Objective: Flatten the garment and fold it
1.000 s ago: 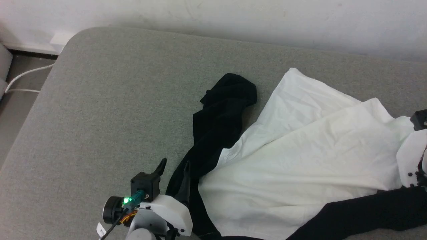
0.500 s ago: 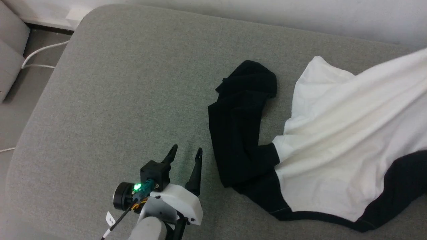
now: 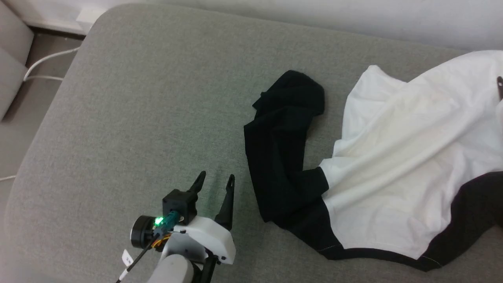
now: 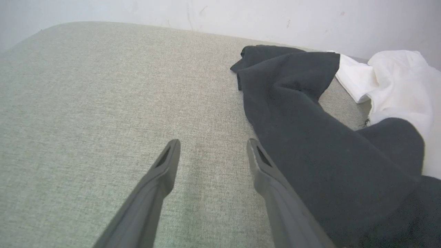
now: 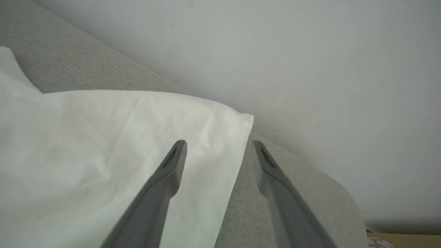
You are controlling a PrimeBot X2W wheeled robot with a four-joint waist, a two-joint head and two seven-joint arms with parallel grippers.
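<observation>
Left gripper (image 3: 216,177): jaws stood apart and empty, low over the grey upholstered surface (image 3: 137,118), just beside the garment (image 3: 393,157).
Black sleeve (image 3: 281,149): lay doubled over on itself, bunched at its far end.
White body (image 3: 412,129): sprawled creased across the right half of the surface, with black fabric trailing along its near edge.
Right gripper (image 5: 219,143): jaws apart, gripping nothing, poised over the white hem corner (image 5: 237,120) near the wall (image 5: 310,51).
Step in hand: flattening, by appearances; folding not yet begun.
Doing it well: the sleeve likely needed a pinch at its bunched far end and a slow pull leftward, kept low, while the hem corner was held taut.
</observation>
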